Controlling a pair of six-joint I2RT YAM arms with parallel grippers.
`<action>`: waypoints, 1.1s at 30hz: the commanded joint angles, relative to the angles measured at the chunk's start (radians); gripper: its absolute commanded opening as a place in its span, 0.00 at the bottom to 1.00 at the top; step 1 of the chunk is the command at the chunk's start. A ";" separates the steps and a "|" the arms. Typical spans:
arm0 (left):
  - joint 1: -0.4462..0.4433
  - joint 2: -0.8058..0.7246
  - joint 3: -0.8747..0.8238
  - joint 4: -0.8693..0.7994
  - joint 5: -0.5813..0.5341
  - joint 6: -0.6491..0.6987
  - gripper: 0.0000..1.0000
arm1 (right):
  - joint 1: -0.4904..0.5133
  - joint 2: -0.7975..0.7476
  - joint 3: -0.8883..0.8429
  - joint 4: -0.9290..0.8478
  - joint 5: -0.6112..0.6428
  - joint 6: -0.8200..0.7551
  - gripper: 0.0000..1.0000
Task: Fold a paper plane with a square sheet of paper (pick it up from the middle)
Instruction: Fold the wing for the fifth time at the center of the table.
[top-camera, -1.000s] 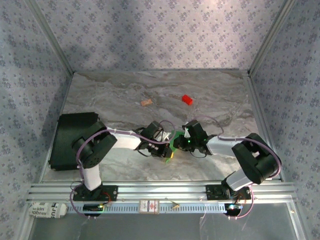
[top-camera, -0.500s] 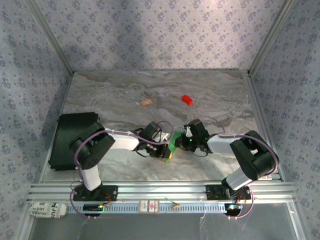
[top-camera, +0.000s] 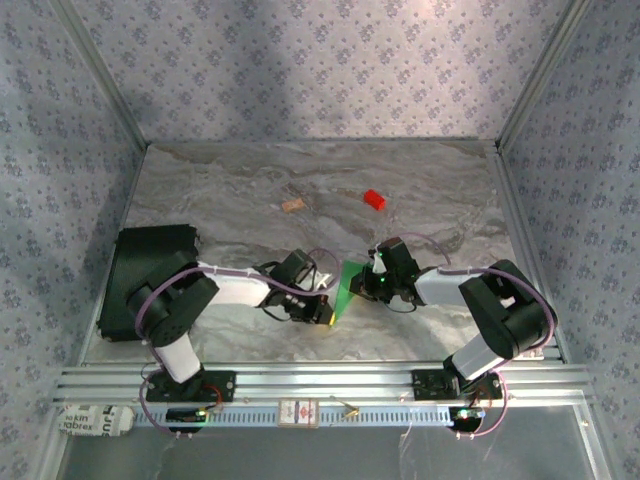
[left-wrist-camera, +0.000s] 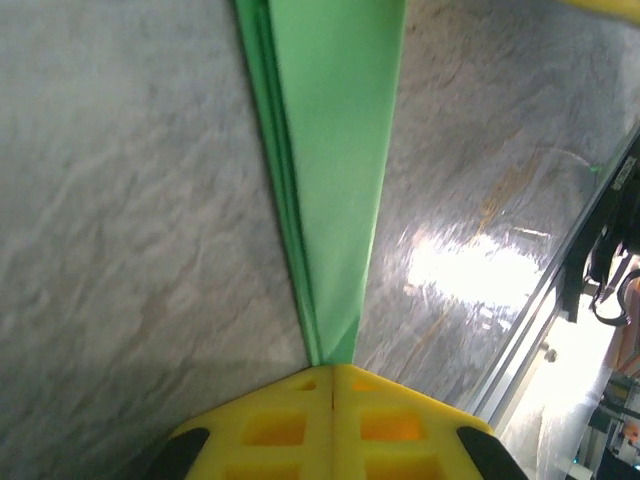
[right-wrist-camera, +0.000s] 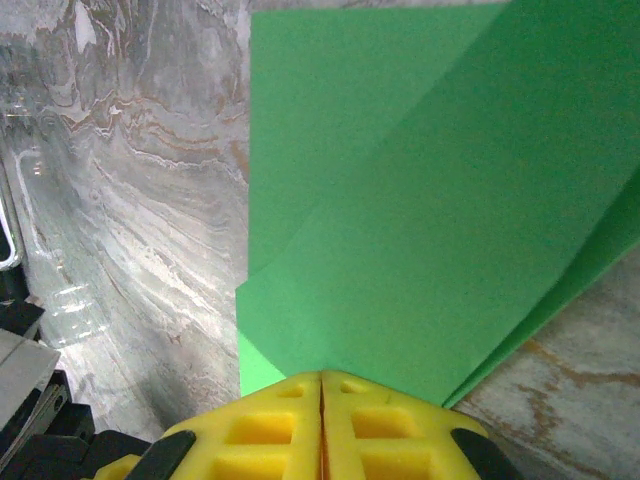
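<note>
The square sheet of paper (top-camera: 346, 291) is bright green and folded in layers, hanging just over the table's front middle between both grippers. My left gripper (top-camera: 325, 313) is shut on its narrow pointed end; in the left wrist view the paper (left-wrist-camera: 335, 170) tapers down into the closed yellow fingertips of the left gripper (left-wrist-camera: 332, 368). My right gripper (top-camera: 366, 285) is shut on the wider end. In the right wrist view the overlapping green layers (right-wrist-camera: 430, 200) spread out from the closed jaws of the right gripper (right-wrist-camera: 321, 377).
A small red block (top-camera: 374, 199) and a tan cork-like piece (top-camera: 293, 206) lie on the marble table further back. A black box (top-camera: 145, 280) sits at the left edge. A metal rail (top-camera: 320, 382) runs along the front, and patterned walls enclose the table.
My left gripper has slid left and toward the front, and the green paper now shows stretched out longer between the two grippers. The right gripper has barely moved.
</note>
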 joint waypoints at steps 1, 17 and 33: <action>-0.001 -0.024 -0.030 -0.113 0.002 0.029 0.05 | -0.010 0.074 -0.025 -0.055 0.150 -0.013 0.09; -0.008 -0.088 0.014 0.158 0.035 -0.146 0.06 | -0.007 0.083 -0.020 -0.053 0.144 -0.010 0.09; -0.022 0.067 0.072 -0.070 0.031 -0.095 0.07 | -0.020 0.072 -0.019 -0.067 0.144 -0.017 0.10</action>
